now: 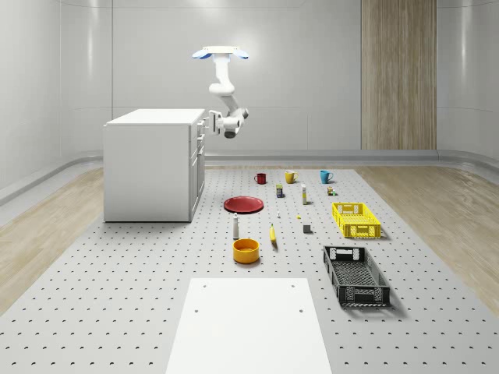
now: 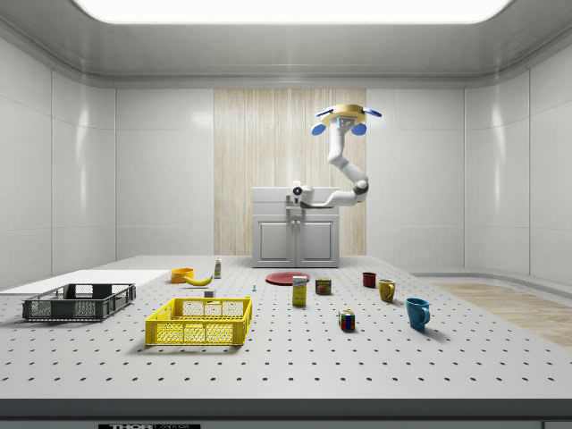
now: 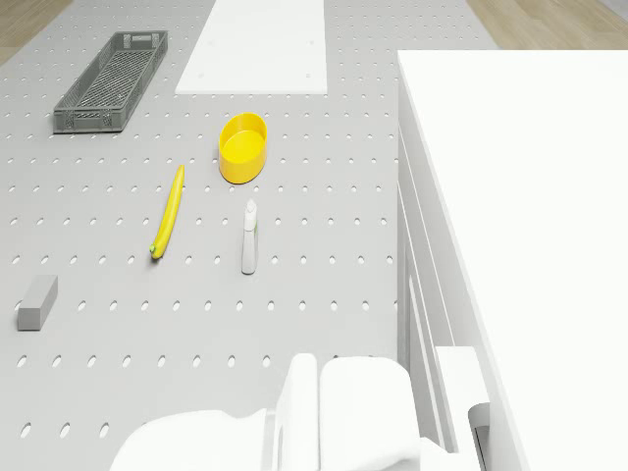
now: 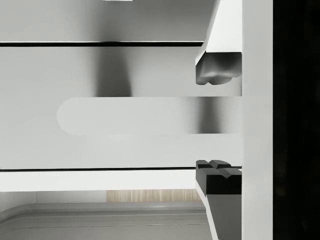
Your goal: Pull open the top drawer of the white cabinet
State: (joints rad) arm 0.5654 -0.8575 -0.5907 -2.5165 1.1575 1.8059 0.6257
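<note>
White drawer handle (image 4: 145, 116) lies crosswise between the open gripper (image 4: 218, 127) fingers.

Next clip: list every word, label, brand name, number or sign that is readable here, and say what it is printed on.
No text here can be read.
Small box and can on the table, side view: printed labels, too small to read.
Strip at the bottom edge of the side view: dark marks, cut off, unreadable.
White cabinet, yellow crate, black crate, mugs: no lettering visible.
</note>
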